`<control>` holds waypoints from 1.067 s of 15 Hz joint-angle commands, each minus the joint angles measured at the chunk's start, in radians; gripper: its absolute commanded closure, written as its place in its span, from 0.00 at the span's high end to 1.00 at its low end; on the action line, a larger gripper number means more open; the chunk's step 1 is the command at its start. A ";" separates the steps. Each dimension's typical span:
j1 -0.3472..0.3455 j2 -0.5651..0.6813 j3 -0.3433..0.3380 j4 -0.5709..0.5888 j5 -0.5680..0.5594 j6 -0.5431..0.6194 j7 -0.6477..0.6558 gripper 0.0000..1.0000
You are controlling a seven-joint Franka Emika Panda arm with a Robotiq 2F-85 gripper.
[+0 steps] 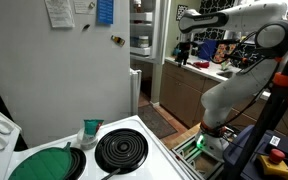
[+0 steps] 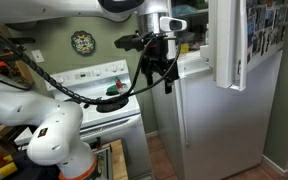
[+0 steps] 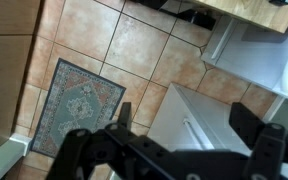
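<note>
My gripper (image 2: pixel 156 78) hangs high in the air, pointing down, next to the top front corner of a white refrigerator (image 2: pixel 224 110). Its two black fingers are spread wide and hold nothing. In the wrist view the gripper (image 3: pixel 184 128) looks straight down past the refrigerator's top edge and door handle (image 3: pixel 199 125) to the tiled floor far below. In an exterior view the gripper (image 1: pixel 187 22) sits at the end of the arm, just past the refrigerator's side (image 1: pixel 64 80). It touches nothing.
A white stove (image 1: pixel 134 125) with a black coil burner (image 1: pixel 121 150) and a green round lid (image 1: pixel 44 163) stands beside the refrigerator; it also shows in an exterior view (image 2: pixel 104 95). A patterned rug (image 3: pixel 79 105) lies on the tiles. A kitchen counter (image 1: pixel 209 68) with clutter stands behind.
</note>
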 commanded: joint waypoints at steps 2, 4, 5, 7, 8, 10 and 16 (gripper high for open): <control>0.017 0.004 -0.014 0.003 -0.007 -0.004 0.008 1.00; 0.029 -0.011 0.022 0.038 -0.014 -0.001 0.032 1.00; 0.044 -0.032 0.036 0.060 -0.006 0.005 0.030 1.00; 0.046 -0.037 0.079 0.122 -0.011 -0.028 0.089 1.00; 0.046 -0.030 0.096 0.166 -0.003 -0.062 0.126 1.00; 0.040 -0.015 0.131 0.245 -0.007 -0.113 0.204 1.00; 0.044 0.003 0.182 0.358 -0.029 -0.160 0.359 1.00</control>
